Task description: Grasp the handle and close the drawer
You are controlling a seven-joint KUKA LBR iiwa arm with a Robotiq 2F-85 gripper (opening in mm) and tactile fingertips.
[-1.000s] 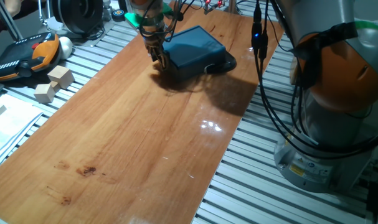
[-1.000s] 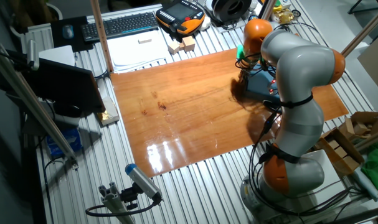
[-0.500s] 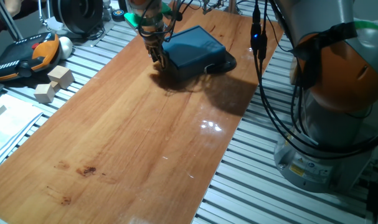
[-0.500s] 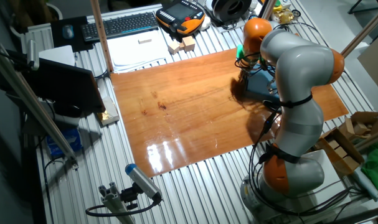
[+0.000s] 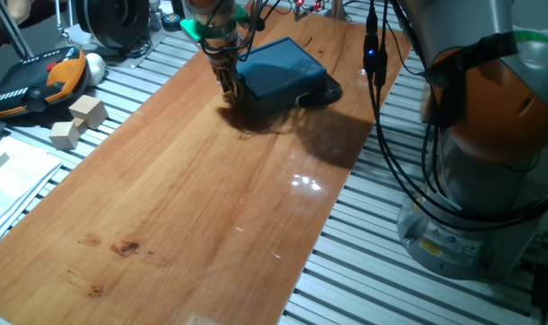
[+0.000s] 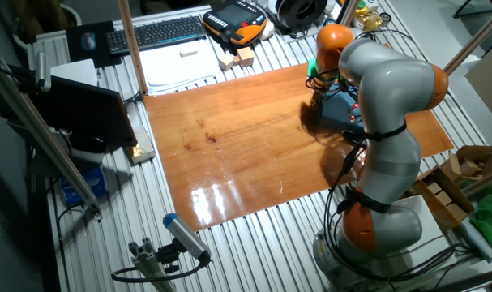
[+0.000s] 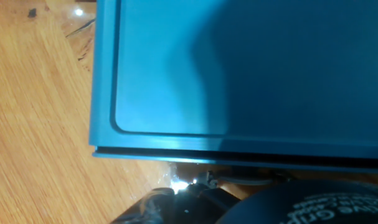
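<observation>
Nearest in the fixed views, only bare stretch of the glossy reddish wooden tabletop (image 5: 210,199), with nothing between the near edge and the work at the far end. Further back, at the tabletop's far end, the KUKA arm's two-finger gripper (image 5: 229,83) pointing straight down, set right against the front face of the shallow dark teal-blue rectangular drawer (image 5: 283,65); placed there, presumably, because the knob sits on that face and the push has to run along the drawer's slide. In the hand view, looking down over the teal top with a thin dark seam along its front edge; drawer front seemingly almost flush with the box, so likely little or no travel left. The tiny pale metallic handle (image 7: 180,184) only hinted at as a bright glint just below that edge, beside the dark body of the gripper. State of the jaws: cannot tell, fingertips hidden low against the front face in every view; whether pinching the knob or merely beside it, not visible. Beyond the tabletop, on the slatted metal bench (image 5: 147,63), pale wooden blocks (image 5: 78,119) and an orange-and-black teach pendant (image 5: 41,79), well apart and no part of the job.
</observation>
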